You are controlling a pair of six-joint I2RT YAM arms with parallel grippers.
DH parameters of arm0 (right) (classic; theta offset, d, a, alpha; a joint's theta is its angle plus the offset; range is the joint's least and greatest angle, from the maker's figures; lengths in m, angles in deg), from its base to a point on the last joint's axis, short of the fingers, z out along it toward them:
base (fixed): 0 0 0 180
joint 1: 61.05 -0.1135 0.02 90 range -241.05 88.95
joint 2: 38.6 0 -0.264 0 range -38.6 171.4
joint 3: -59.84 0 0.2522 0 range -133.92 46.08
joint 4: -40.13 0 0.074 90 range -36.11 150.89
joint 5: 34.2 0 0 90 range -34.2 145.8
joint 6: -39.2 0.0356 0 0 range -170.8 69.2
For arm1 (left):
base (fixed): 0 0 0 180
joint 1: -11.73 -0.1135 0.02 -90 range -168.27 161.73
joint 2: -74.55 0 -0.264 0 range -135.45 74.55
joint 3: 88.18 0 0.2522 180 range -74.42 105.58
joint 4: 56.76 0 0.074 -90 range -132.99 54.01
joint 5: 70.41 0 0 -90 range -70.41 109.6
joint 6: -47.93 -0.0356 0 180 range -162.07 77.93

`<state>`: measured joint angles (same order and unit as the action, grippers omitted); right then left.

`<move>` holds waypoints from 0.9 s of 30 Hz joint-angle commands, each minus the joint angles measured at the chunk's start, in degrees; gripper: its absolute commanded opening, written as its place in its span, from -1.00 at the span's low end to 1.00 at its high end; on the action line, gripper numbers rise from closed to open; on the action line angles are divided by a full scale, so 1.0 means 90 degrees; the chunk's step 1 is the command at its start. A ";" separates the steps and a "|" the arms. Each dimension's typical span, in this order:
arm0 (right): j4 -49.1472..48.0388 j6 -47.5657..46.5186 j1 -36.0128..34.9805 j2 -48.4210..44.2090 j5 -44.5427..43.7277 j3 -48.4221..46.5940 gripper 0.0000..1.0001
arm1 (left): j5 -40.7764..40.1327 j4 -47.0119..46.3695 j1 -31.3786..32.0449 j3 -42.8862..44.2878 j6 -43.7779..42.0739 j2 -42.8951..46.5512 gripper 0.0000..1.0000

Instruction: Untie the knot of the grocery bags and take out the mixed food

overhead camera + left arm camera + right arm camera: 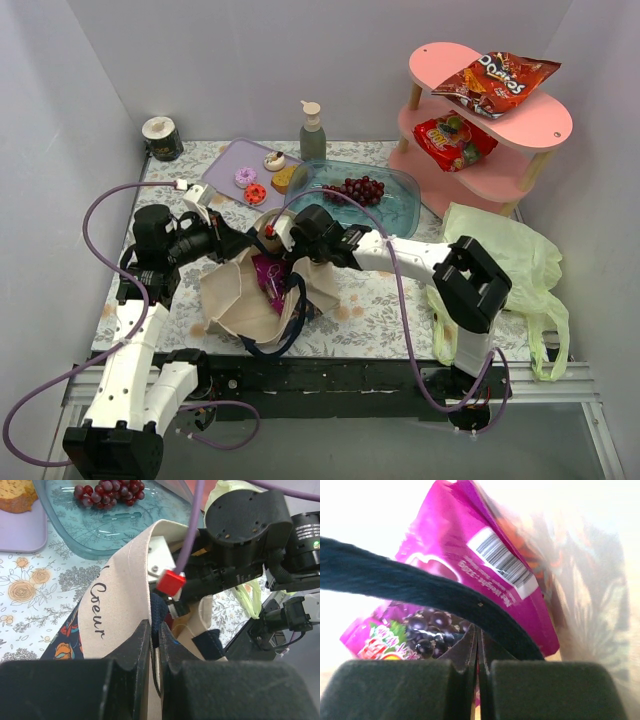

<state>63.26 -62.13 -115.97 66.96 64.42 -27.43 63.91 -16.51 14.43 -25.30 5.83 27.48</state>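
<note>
canvas tote (225,290) held purple packet (470,570), right hand (478,647) shut in front of it; left hand (155,632) clamped tote's rim; grapes (362,188) sat in blue tray (402,208).

The tote (225,295) (snack packet (268,272) inside) sits before the tray (405,210) of grapes (362,188), plastic bag (515,255) at right.

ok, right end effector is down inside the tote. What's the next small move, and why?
Probably open the right end effector to grasp the packet in the canvas tote. It looks shut in front of the purple snack packet, and the left end effector pinches the tote rim. Watch the navy handle crossing the packet.
</note>
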 commanded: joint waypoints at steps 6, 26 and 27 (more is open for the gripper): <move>0.1087 -0.2099 0.0154 -0.0975 0.2867 -0.0786 -0.97 | -0.0617 -0.0374 -0.0290 0.0518 -0.0341 -0.0424 -1.00; 0.1195 0.1630 -0.0070 -0.0547 -0.1613 -0.0084 0.40 | 0.0437 -0.0482 -0.0290 0.0577 -0.0253 -0.0581 -1.00; 0.1215 0.1698 -0.0041 -0.0508 -0.1574 -0.0035 0.43 | 0.0495 -0.0472 -0.0290 0.0577 -0.0302 -0.0571 -1.00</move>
<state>72.66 -56.21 -117.06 62.30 58.96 -29.90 63.17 -18.61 11.96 -20.40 4.71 19.96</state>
